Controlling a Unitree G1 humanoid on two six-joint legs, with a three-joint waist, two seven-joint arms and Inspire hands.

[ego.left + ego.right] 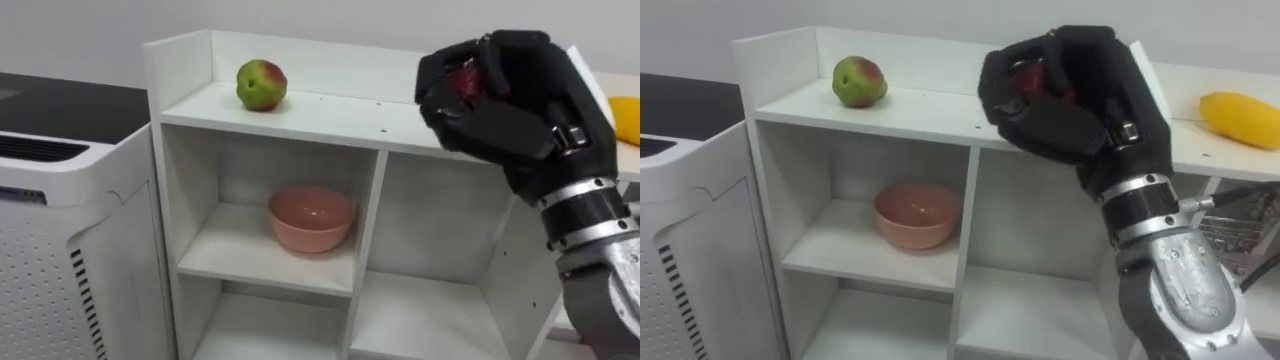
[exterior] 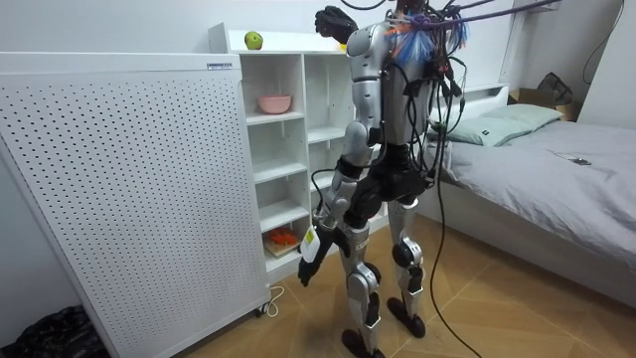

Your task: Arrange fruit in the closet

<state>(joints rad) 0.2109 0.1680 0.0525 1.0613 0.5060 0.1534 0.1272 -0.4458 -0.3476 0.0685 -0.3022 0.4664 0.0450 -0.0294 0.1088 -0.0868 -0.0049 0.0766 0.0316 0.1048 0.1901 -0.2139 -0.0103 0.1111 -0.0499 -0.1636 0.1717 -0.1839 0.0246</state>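
Note:
My right hand (image 1: 505, 105) is raised in front of the white closet's top shelf (image 1: 330, 112) and is shut on a red fruit (image 1: 466, 80), which shows between the dark fingers. The hand hangs just above the shelf's middle part. A green and red apple (image 1: 261, 85) lies on that shelf to the left, well apart from the hand. A yellow fruit (image 1: 1240, 120) lies on the same shelf to the right. In the room view my left hand (image 2: 303, 268) hangs low beside my thigh.
A pink bowl (image 1: 311, 218) stands in the compartment under the apple. A white perforated cabinet (image 1: 60, 250) adjoins the closet on the left. Something orange (image 2: 282, 239) lies in a lower compartment. A bed (image 2: 556, 169) stands to my right.

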